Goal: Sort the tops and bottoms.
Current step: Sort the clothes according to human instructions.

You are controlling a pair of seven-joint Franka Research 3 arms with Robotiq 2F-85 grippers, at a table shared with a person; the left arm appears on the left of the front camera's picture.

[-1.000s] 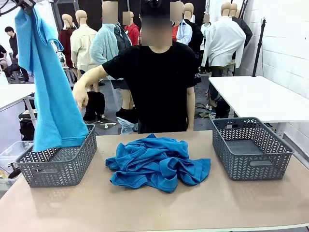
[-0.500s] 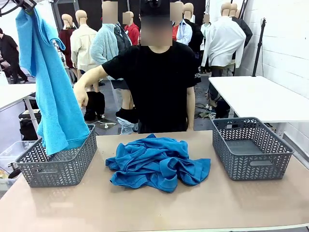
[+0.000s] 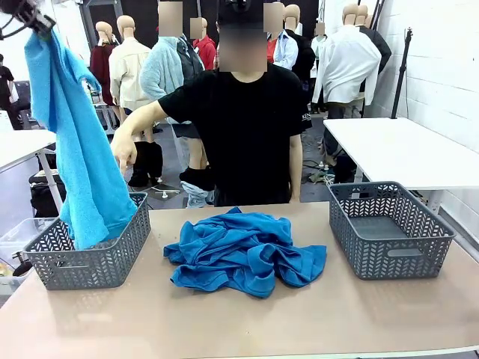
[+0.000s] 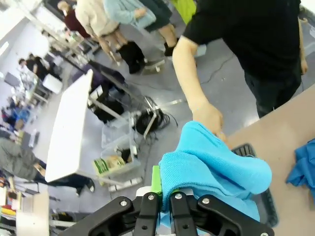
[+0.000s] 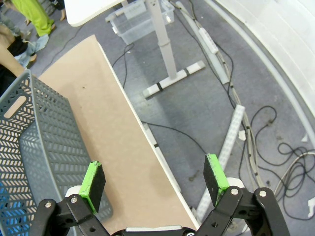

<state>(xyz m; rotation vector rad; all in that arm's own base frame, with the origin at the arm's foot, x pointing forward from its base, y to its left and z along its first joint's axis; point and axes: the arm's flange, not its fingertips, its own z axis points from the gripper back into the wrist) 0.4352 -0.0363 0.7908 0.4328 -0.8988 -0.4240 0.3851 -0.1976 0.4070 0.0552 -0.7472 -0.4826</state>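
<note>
A bright blue top hangs from my left gripper, which is shut on its upper edge high at the far left. Its lower end dips into the left grey basket. In the left wrist view my left gripper pinches the same top. A pile of darker blue garments lies mid-table; tops and bottoms in it cannot be told apart. My right gripper is open over the table's right edge, holding nothing.
The person stands at the far side, one hand beside the hanging top above the left basket. The right grey basket holds nothing. In the right wrist view that basket is at the left, with floor cables beyond the table edge.
My left gripper has dropped slightly. The hanging top has sunk a little deeper into the left basket. The person's hand and the pile have stayed put.
</note>
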